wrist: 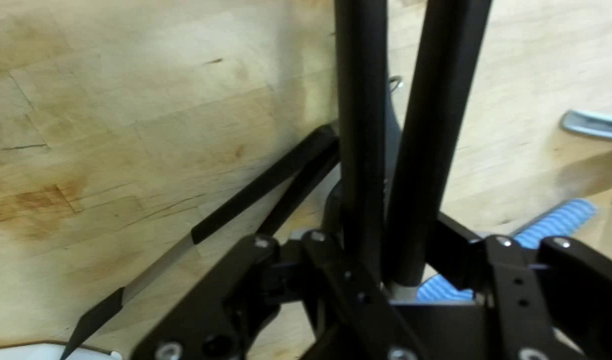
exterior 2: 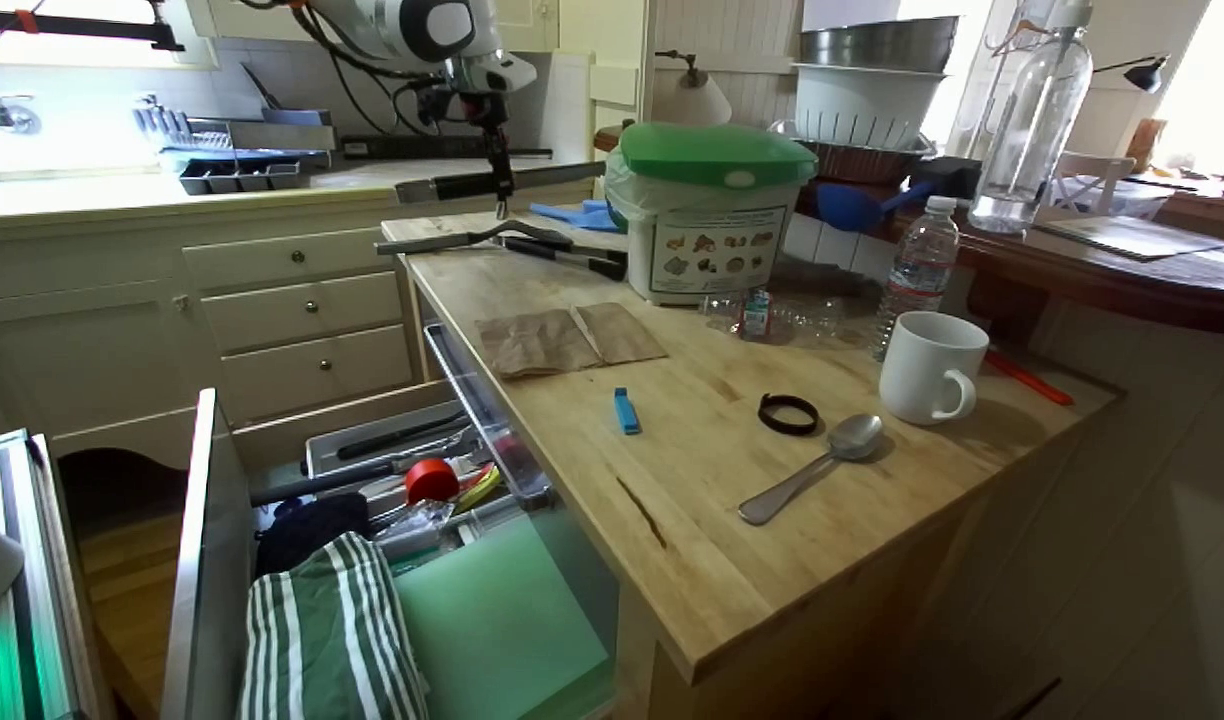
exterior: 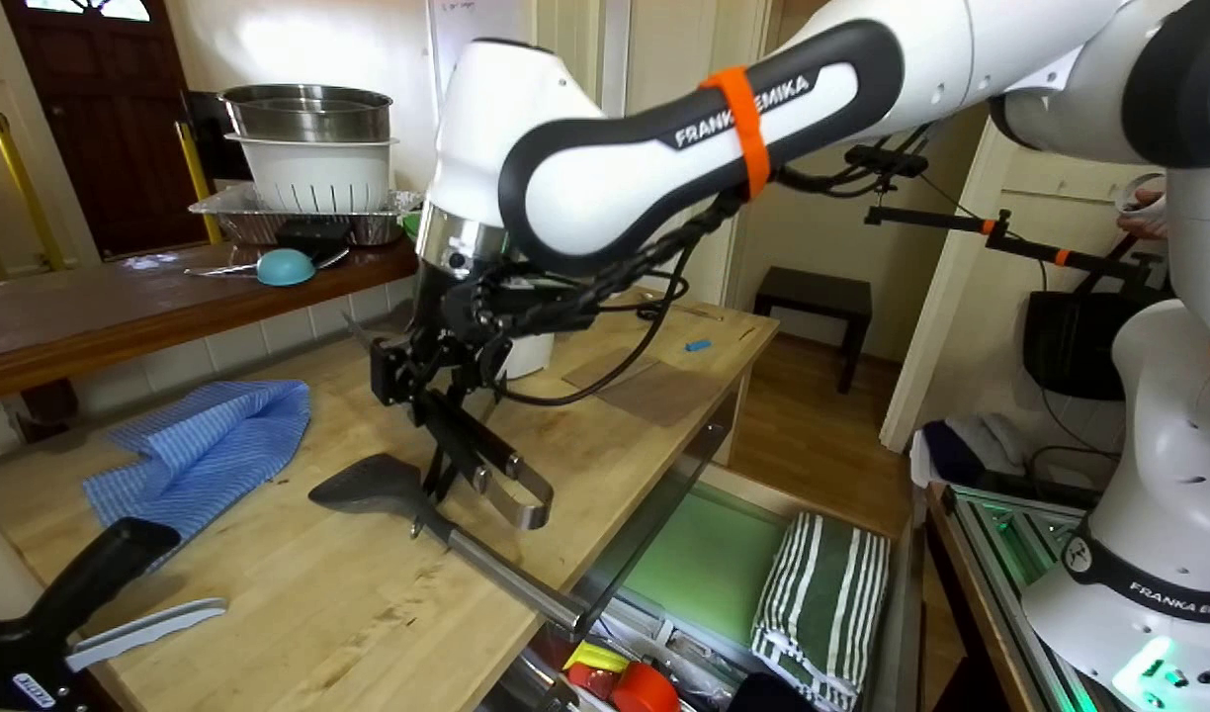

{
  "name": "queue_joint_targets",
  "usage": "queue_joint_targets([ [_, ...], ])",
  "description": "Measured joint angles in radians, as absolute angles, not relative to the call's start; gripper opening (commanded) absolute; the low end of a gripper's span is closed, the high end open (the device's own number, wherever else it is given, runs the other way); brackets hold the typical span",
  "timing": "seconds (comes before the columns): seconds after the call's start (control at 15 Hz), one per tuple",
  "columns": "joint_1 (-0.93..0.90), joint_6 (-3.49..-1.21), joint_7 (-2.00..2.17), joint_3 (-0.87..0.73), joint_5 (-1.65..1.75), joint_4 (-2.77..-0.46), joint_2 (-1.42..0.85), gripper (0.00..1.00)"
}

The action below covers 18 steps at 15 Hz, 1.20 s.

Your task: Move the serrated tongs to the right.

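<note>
The end effector (exterior 2: 502, 185) is clamped on the serrated tongs (wrist: 361, 135), holding them clear of the surface (exterior: 368, 593) between its 2 long edges. Their 2 dark arms run crosswise, the metal loop end toward the edge beside the open drawer (exterior 2: 212, 560), the tips toward the edge under the raised ledge (exterior: 71, 307). Below them lies a dark spatula (exterior: 467, 549), its handle jutting over the drawer-side edge in both exterior views. A 2nd pair of tongs (wrist: 246, 194) rests just beside the spatula's head; whether they touch, I cannot tell. A blue striped cloth (exterior: 210, 435) is bunched near the ledge-side edge. In an exterior view, a green-lidded bucket (exterior 2: 707, 205) stands along that same edge, brown paper (exterior 2: 537, 342) lies by the drawer-side edge, a white mug (exterior 2: 922, 365) stands near the ledge-side corner, and a metal spoon (exterior 2: 817, 467) lies toward the short edge, a black ring (exterior 2: 787, 430) just beside it.
</note>
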<state>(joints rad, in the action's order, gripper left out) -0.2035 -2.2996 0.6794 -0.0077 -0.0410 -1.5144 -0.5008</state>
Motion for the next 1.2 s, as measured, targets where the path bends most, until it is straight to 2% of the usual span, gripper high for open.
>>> queue_joint_targets([
  [0.33,-0.146,-2.020,0.539,0.034,-0.129,-1.577,-0.334,0.14],
  [0.67,-0.142,-1.694,0.469,0.026,0.020,-1.622,-0.167,0.14],
  [0.87,-0.151,-1.580,0.439,0.055,0.104,-1.650,-0.085,0.14],
  [0.93,-0.153,-1.563,0.428,0.066,0.120,-1.660,-0.065,0.39],
  [1.13,-0.153,-1.559,0.408,0.083,0.130,-1.683,-0.037,0.39],
  [1.2,-0.153,-1.559,0.406,0.083,0.131,-1.685,-0.036,0.14],
])
